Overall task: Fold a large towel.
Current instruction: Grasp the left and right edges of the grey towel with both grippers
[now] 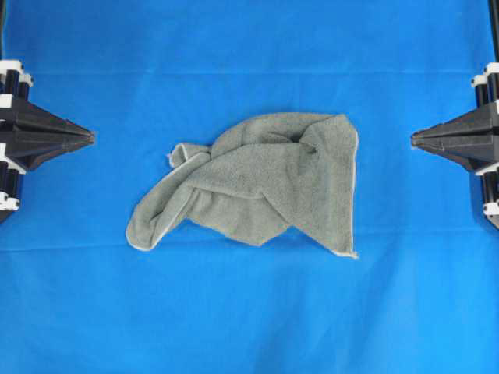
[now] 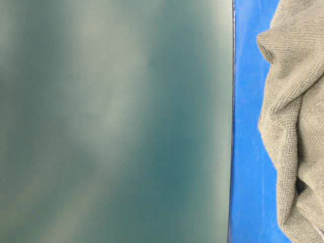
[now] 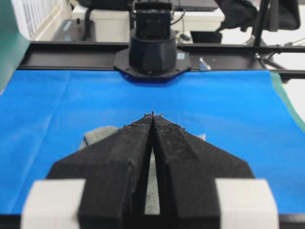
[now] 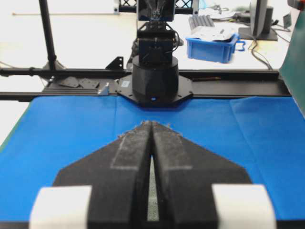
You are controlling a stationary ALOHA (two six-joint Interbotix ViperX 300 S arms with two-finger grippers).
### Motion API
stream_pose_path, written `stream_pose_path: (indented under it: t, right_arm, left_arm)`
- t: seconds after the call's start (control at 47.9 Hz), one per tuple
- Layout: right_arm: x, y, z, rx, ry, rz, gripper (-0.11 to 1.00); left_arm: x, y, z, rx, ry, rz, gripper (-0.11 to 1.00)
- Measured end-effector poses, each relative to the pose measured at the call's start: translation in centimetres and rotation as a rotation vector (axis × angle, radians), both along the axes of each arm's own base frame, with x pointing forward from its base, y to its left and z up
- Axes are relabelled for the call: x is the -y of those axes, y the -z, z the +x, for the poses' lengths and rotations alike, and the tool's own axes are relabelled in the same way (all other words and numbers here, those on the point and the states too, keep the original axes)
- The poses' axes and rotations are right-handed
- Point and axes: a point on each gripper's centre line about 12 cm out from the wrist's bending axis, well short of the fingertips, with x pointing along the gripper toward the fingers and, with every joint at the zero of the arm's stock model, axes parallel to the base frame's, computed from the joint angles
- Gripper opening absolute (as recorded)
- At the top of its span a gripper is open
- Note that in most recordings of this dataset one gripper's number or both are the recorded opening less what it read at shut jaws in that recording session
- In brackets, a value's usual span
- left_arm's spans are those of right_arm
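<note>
Towel (image 1: 261, 183) lies crumpled mid-table on the blue cloth (image 1: 249, 312) — well apart from our left gripper (image 1: 90, 138) and right gripper (image 1: 414, 139), both pinched closed, holding nothing.

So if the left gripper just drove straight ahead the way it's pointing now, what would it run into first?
Most likely the towel. The left gripper, shut, points across the blue table cloth toward the crumpled heap's near edge. Its height above the cloth is unclear, so it might skim over the lowest folds.
</note>
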Motion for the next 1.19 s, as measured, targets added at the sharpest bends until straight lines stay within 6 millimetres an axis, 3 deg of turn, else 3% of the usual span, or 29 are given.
stream_pose_path:
  t: [0.209, 0.585, 0.668, 0.773, 0.815, 0.877, 1.024, 1.191]
  right_arm:
    - [-0.9, 0.9, 0.9, -0.155, -0.043, 0.018, 0.00]
    - [-3.0, 6.2, 2.6, -0.517, -0.091, 0.201, 0.00]
    - [-3.7, 7.9, 3.1, -0.603, -0.096, 0.231, 0.00]
    - [-4.4, 9.9, 4.0, -0.702, -0.090, 0.260, 0.02]
    - [-4.6, 10.6, 4.3, -0.738, -0.082, 0.276, 0.08]
    - [-4.7, 11.8, 4.9, -0.792, -0.061, 0.304, 0.28]
    - [-5.2, 13.8, 6.2, -0.887, -0.032, 0.335, 0.64]
    - [-6.1, 15.9, 7.6, -0.972, -0.023, 0.331, 0.63]
  left_arm:
    - [2.2, 1.0, 1.2, -0.132, 0.104, -0.023, 0.00]
    - [5.5, 6.9, 3.6, -0.422, 0.211, -0.069, 0.01]
    - [5.9, 8.2, 4.0, -0.479, 0.209, -0.099, 0.14]
    - [6.0, 10.0, 4.4, -0.563, 0.190, -0.142, 0.47]
    - [6.0, 10.9, 4.5, -0.604, 0.182, -0.151, 0.59]
    - [6.1, 12.3, 4.7, -0.672, 0.167, -0.170, 0.73]
    - [6.3, 15.4, 5.1, -0.816, 0.135, -0.187, 0.81]
    - [6.7, 17.4, 5.9, -0.928, 0.116, -0.179, 0.85]
